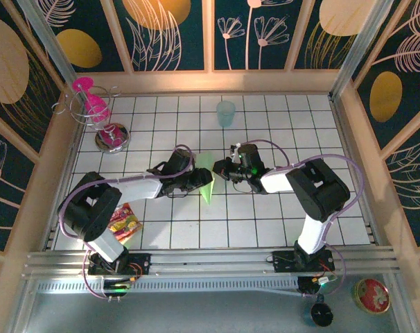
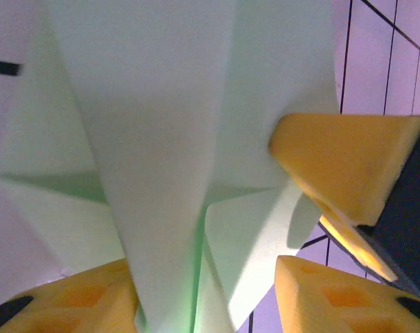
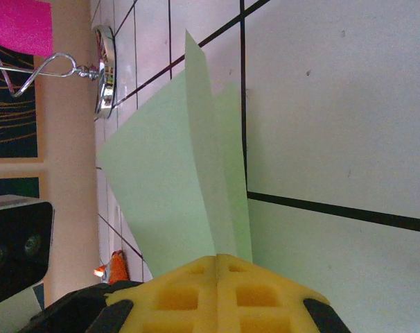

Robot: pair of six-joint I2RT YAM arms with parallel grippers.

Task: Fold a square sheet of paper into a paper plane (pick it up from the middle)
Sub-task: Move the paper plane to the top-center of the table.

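Note:
The square sheet of paper is folded into a light green paper plane [image 1: 207, 182] and stands on edge over the tiles between the two grippers. My right gripper [image 1: 219, 168] is shut on it: in the right wrist view the yellow pads [image 3: 217, 258] meet, and the paper plane [image 3: 168, 187] rises out of their seam. My left gripper [image 1: 198, 179] is at the plane's other side. In the left wrist view the folded ridge of the paper plane [image 2: 161, 139] passes between my left gripper's [image 2: 203, 267] spread fingers. Bare table shows beside the right finger [image 2: 348, 298]. The right gripper's pads [image 2: 342, 166] pinch the paper's edge.
A translucent teal cup [image 1: 226, 113] stands at the back centre. A wire stand holding a pink glass [image 1: 92, 104] has a metal base [image 1: 111, 137] at the back left. A snack packet [image 1: 123, 223] lies by the left arm. Wooden walls ring the tiled table [image 1: 265, 229].

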